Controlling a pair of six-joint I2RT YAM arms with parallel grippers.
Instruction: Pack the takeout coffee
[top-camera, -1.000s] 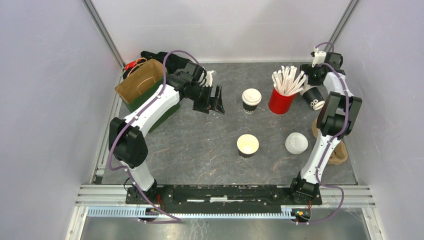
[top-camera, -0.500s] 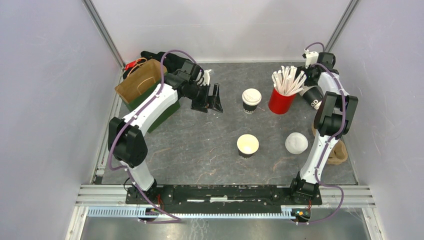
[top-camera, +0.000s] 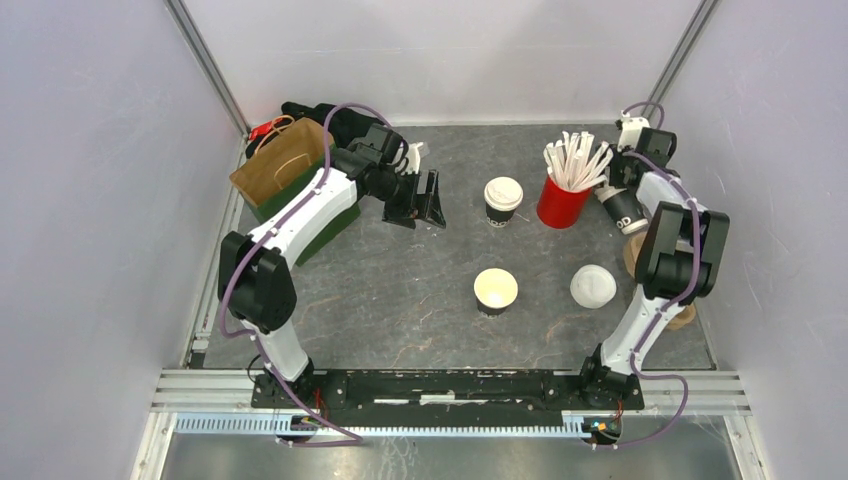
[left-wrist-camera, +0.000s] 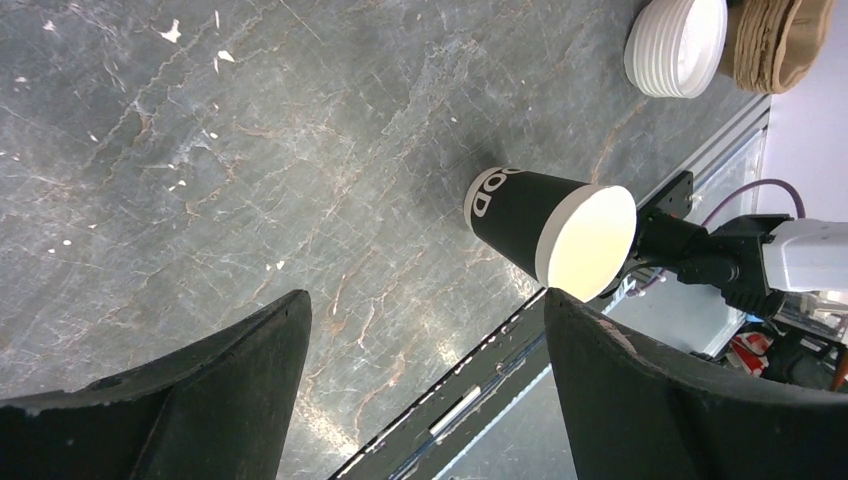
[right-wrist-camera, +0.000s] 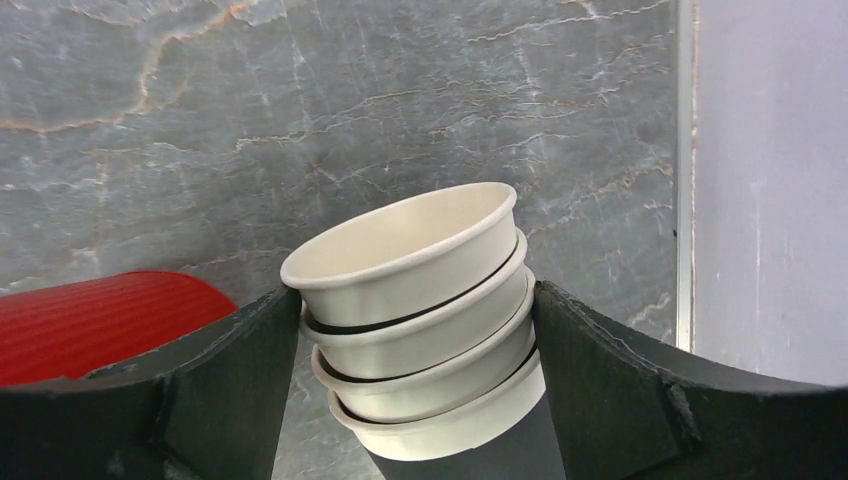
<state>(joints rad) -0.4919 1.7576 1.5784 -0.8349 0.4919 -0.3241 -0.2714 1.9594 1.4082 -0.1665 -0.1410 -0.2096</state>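
Dark paper cup (top-camera: 499, 214), white lid (top-camera: 503, 191)

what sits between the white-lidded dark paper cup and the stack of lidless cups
A red ribbed cup holding white sticks stands between them; the top view shows it.

Dark grey veined stone tabletop (top-camera: 400, 300), pale lilac walls (top-camera: 90, 200), aluminium corner posts (top-camera: 207, 65), even light

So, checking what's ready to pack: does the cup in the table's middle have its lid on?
Off: the cup shows its open cream inside from above.
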